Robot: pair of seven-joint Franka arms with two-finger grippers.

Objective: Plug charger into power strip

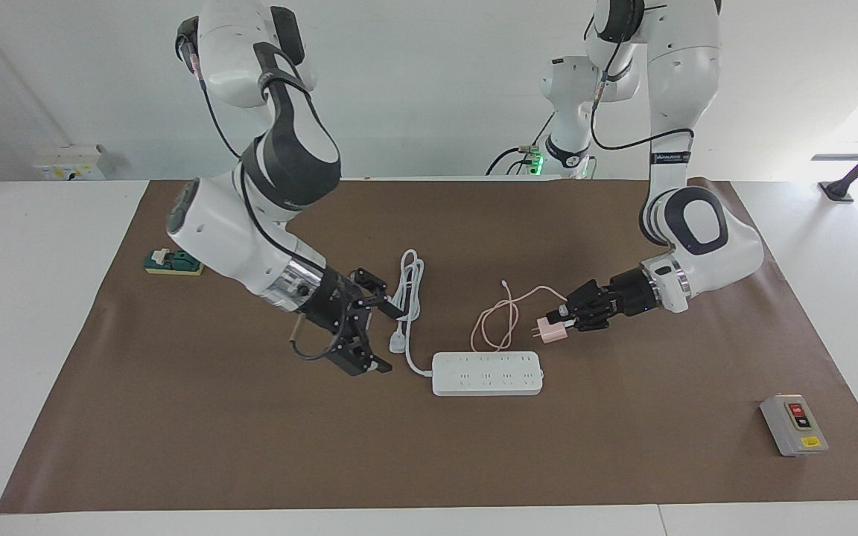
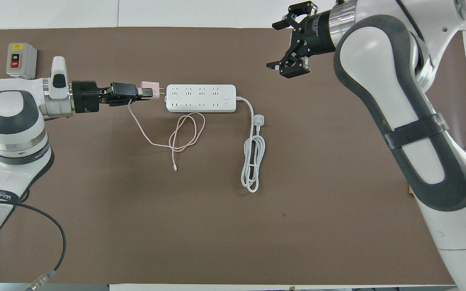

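Note:
The power strip [image 1: 487, 373] [image 2: 200, 98] lies flat on the brown mat, sockets up. My left gripper [image 1: 564, 321] [image 2: 146, 92] is shut on the pale-pink charger [image 1: 550, 330] [image 2: 150, 88]. It holds the charger well above the mat, just off the strip's end toward the left arm's side, with the prongs pointing at that end. The charger's thin pink cable [image 1: 500, 313] [image 2: 184, 133] trails in loops on the mat, nearer to the robots than the strip. My right gripper [image 1: 380, 339] [image 2: 275, 44] is open and empty, raised near the strip's cord end.
The strip's thick white cord [image 1: 410, 286] [image 2: 253, 165] lies coiled, ending in a white three-pin plug [image 1: 397, 342] [image 2: 259, 120]. A grey box with red and black buttons [image 1: 794, 424] [image 2: 20, 60] sits at the left arm's end. A small green and yellow block [image 1: 173, 262] sits at the right arm's end.

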